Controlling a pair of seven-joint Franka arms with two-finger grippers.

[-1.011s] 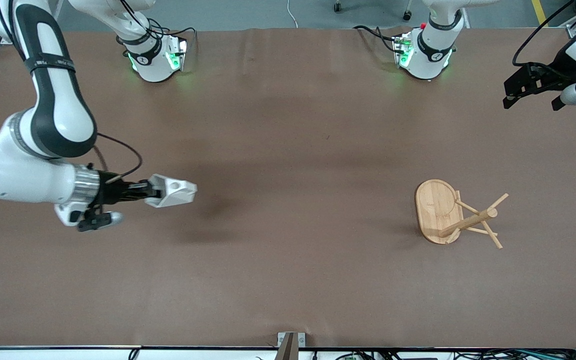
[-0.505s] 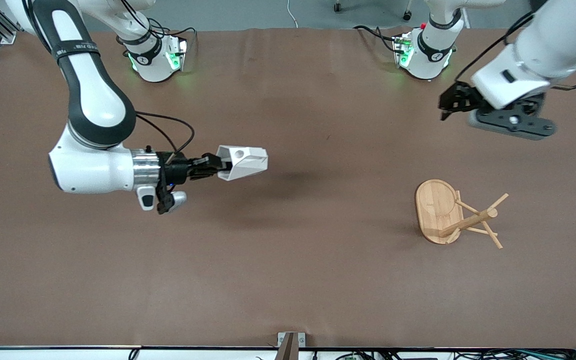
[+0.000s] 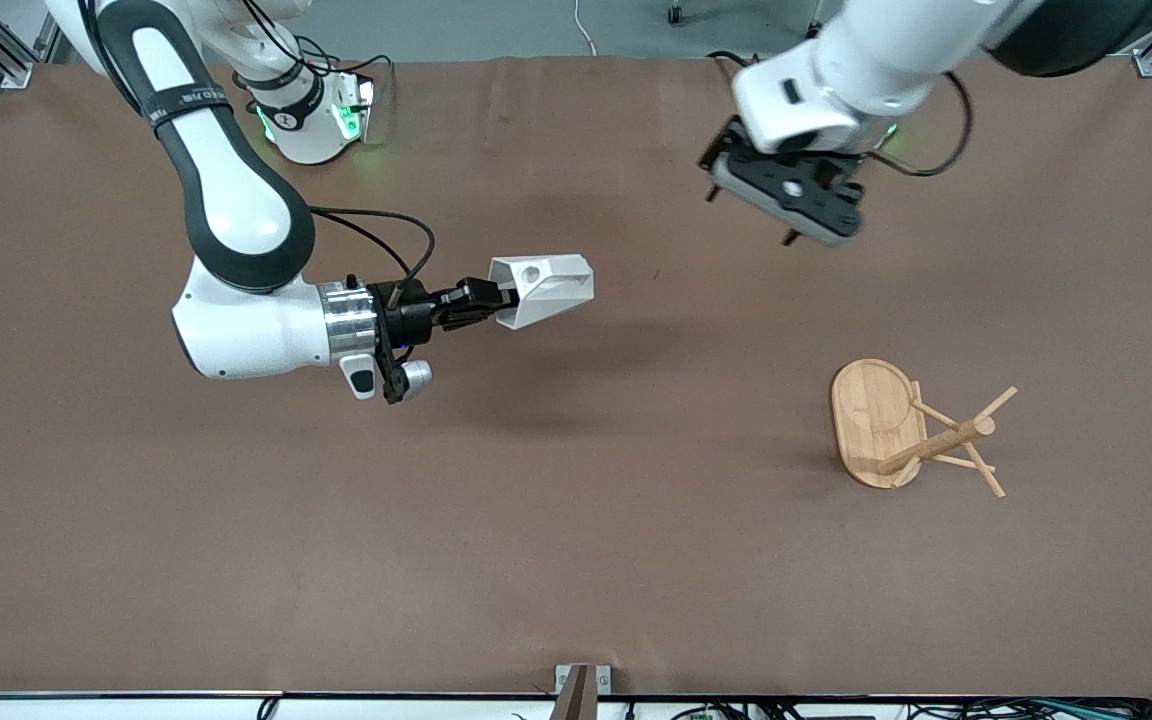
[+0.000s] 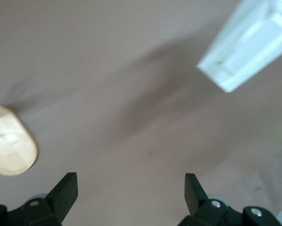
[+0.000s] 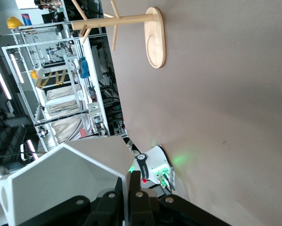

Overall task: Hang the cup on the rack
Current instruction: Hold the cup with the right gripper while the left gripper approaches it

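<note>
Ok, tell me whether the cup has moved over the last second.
Yes. Held in the shut right pincer, the white faceted cup has travelled over the table toward the bamboo mug tree, which stands where it was.

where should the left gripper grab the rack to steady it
Grip the rack by its central post, coming down from above: it stands upright on its oval base, and the thin angled pegs look too slight. The open left gripper hangs over bare table; the right gripper holds the cup.

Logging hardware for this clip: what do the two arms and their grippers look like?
Both arms are glossy white with black joint sections and loose black cables. The right arm has a silver wrist ring ahead of its black right gripper. The left gripper is black on a white wrist. Green lights glow on both bases.
</note>
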